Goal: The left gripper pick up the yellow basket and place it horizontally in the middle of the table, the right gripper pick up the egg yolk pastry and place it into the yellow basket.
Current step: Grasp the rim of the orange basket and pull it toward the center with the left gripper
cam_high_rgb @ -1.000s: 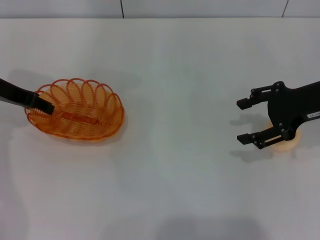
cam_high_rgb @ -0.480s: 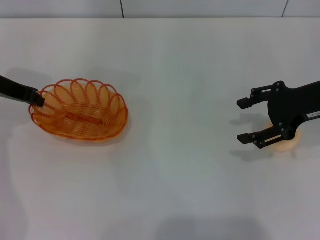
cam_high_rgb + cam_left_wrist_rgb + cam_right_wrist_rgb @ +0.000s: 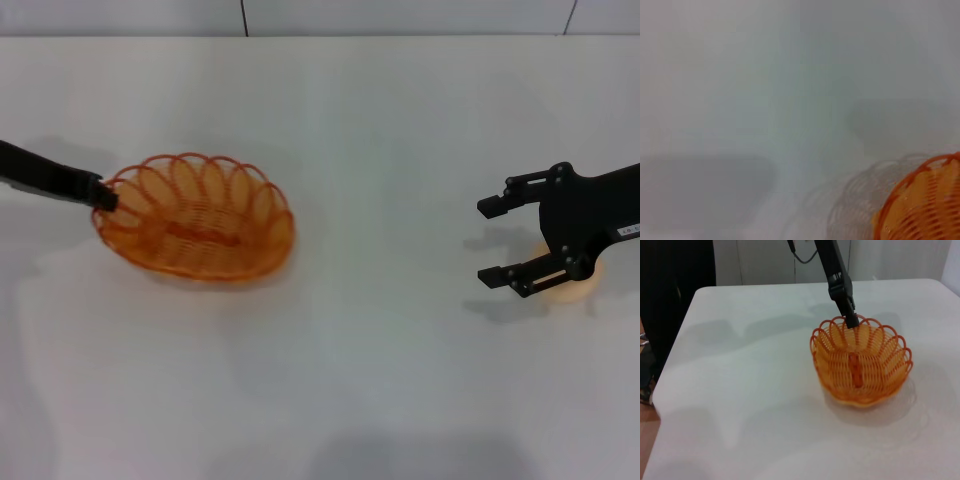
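While the left gripper is clamping the yellow basket's rim, I'd keep it level heading mid-table; right gripper is hanging open, egg yolk pastry directly underneath.

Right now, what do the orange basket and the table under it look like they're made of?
The yellow basket looks like coated wire or moulded plastic: thin glossy orange strands, looped rim, open weave; which one is unclear. The table looks like smooth matte white laminate, showing soft shadows. The left gripper is at the basket's rim.
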Motion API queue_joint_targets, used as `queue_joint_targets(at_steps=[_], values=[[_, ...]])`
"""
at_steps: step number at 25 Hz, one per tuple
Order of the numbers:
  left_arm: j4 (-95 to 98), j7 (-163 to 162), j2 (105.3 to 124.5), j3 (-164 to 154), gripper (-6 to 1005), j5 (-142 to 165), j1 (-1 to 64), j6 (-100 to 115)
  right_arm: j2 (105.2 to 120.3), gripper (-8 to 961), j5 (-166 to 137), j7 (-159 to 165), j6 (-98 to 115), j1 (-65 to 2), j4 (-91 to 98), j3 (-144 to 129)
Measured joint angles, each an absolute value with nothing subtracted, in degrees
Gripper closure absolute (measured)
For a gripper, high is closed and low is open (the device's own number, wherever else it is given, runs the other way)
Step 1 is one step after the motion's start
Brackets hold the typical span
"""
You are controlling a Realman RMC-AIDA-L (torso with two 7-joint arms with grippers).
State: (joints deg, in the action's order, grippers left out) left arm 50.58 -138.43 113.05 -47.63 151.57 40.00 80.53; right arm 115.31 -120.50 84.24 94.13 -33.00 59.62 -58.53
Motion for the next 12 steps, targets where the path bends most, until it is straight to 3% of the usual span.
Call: queue_joint_targets(at_steps=[4,12], values=[[52.5,-138.1,113.45,-47.7,932,147.8,39.7,84.3,115.30,151,-120.5,84.0,94.1,-32.9,59.8,-58.5],[57.6,-144.9,116.31,-48.0,937,146.2,39.3,90.9,115.22,151,-120.5,82.9,94.2,-33.0,60.0,-58.5]])
